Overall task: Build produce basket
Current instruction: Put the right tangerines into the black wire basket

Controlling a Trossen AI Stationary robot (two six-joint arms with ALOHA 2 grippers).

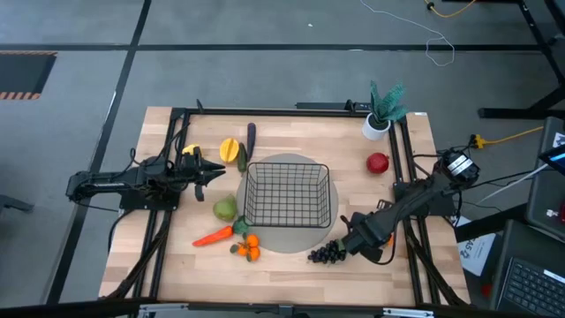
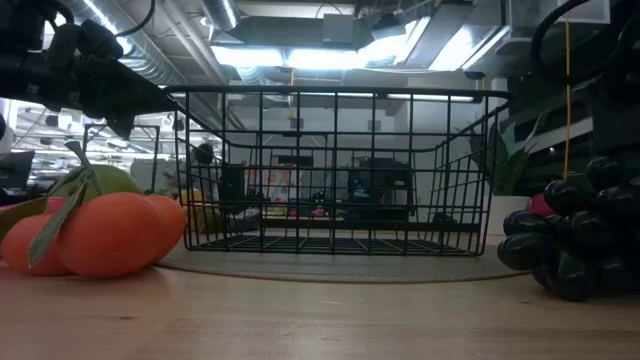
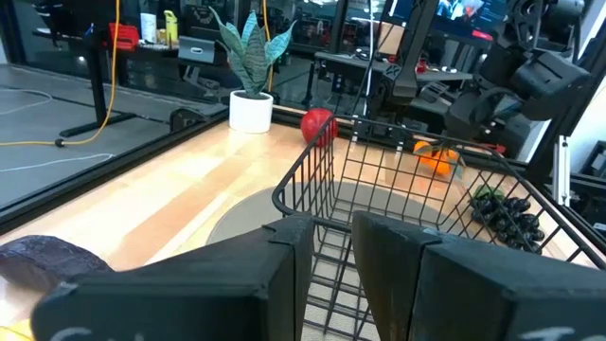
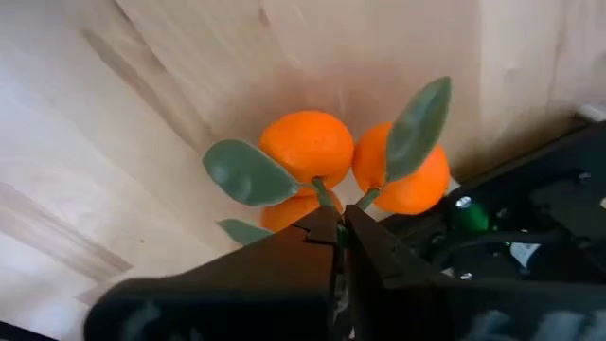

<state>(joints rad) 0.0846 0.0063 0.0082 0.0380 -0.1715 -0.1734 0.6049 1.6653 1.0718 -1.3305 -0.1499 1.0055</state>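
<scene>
1. The left gripper (image 1: 210, 173) waited on the left side of the table. Its fingers were a little bit apart and held nothing. It pointed at the basket (image 1: 287, 165), so if it went forward it could bump the wire wall and push the basket away.
2. The pear (image 1: 225, 209) sat just beside the basket's left wall. A pushed basket could knock it and make it roll.
3. The basket sat in the middle of the table with nothing in it. All the produce was outside.
4. The oranges (image 1: 248, 247) lay at the front. They are round and could roll off if poked.
5. The right gripper (image 1: 346, 243) was squeezed fully shut, right by the grapes (image 1: 325, 254). It pinched the stem of a bunch of oranges. A thin pinch could slip, and the bunch could drop.
</scene>
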